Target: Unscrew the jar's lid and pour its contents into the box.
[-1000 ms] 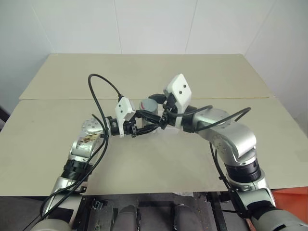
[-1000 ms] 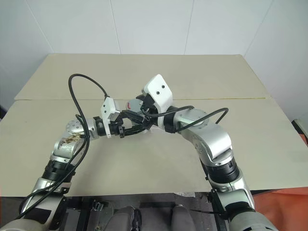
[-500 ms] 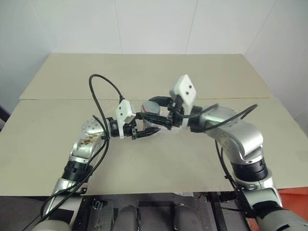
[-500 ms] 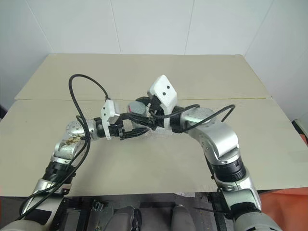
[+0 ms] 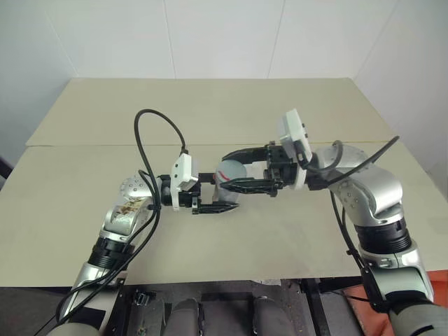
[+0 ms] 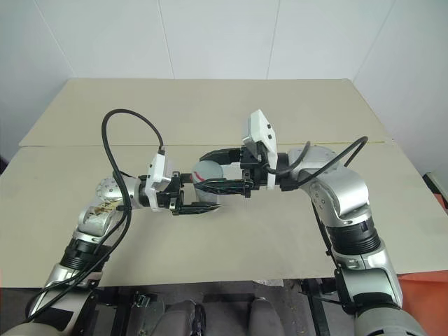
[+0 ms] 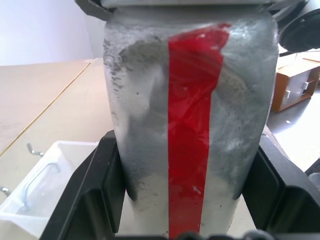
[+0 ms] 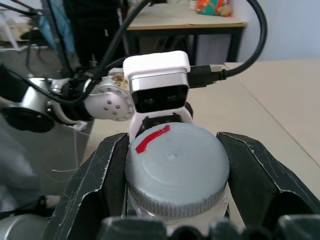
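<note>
Both grippers clamped, jar (image 7: pixel 190 125) base cut off

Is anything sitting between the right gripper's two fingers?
Yes: the lid, on top of the jar. The right wrist view shows the right gripper closed on it, a finger on each side.

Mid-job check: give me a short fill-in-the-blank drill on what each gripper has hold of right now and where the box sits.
1. The left gripper is shut on the body of the ____.
2. The right gripper is clamped on the grey ____, which sits on top of the jar.
3. The stripe down the jar's side is ____.
4. The clear box rests on the ____, beside the jar.

Missing words: jar; lid; red; table
</note>
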